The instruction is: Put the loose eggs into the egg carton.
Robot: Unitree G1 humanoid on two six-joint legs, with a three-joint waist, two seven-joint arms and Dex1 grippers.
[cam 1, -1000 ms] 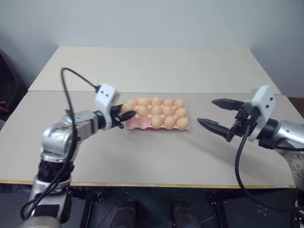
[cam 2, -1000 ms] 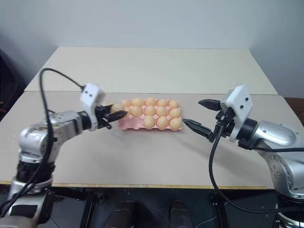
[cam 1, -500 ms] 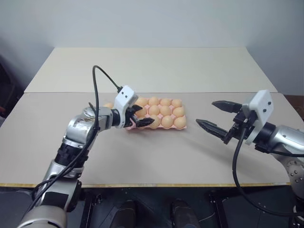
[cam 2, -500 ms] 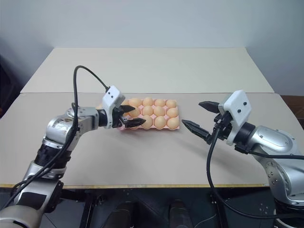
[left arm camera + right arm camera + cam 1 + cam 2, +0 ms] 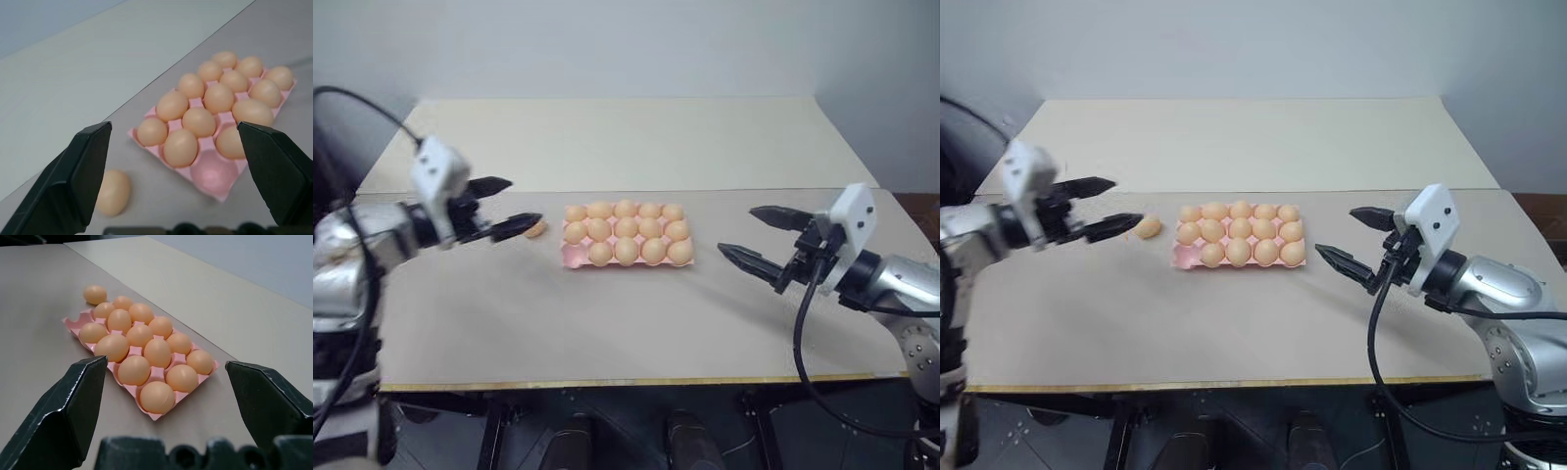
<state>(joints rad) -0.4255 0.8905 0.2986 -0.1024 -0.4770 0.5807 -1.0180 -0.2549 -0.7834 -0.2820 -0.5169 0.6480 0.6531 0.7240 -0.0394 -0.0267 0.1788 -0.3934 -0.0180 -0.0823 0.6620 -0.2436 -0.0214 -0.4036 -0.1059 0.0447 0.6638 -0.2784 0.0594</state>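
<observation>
The pink egg carton (image 5: 572, 258) lies mid-table with several tan eggs in its cups. Its near-left corner cup (image 5: 213, 172) is bare. One loose egg (image 5: 536, 228) rests on the table just left of the carton, also seen as the loose egg (image 5: 113, 192) in the left wrist view. My left gripper (image 5: 508, 204) hovers open and empty to the left of that egg, pointing toward it. My right gripper (image 5: 735, 229) hangs open and empty to the right of the carton, facing the carton (image 5: 73, 323).
A second table butts against the far edge of this one, with a seam running behind the carton. The front edge of the table (image 5: 636, 380) runs below both arms.
The left gripper, shut on an egg at the carton's left end a second ago, has opened and drawn back to the left and up. The right arm has stayed still.
</observation>
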